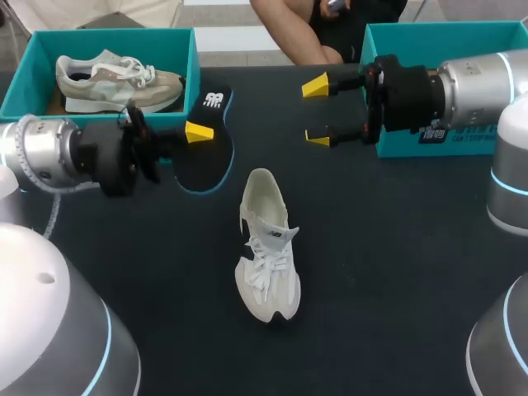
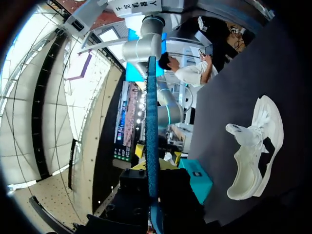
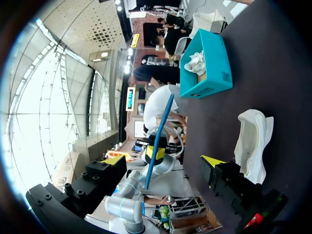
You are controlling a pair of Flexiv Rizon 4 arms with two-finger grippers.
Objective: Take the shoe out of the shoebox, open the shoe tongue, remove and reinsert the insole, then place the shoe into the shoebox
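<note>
The white shoe lies out on the dark worktop, near its middle and apart from both boxes. Its long axis runs from far to near, with the heel towards the far edge and the toe towards the robot, angled slightly to the right. The laces face up and the tongue is lifted.

The left tool is clamped on the black, blue-edged insole, which it holds above the worktop just to the left of the shoe's heel. In the left wrist view the insole shows edge-on as a thin blue strip between the fingers. The insole's length also runs far to near.

The right tool hovers beyond the shoe with its yellow tips spread wide and nothing between them.

The teal shoebox at the far left holds a grey and beige shoe. A second teal box sits at the far right behind the right arm
</note>
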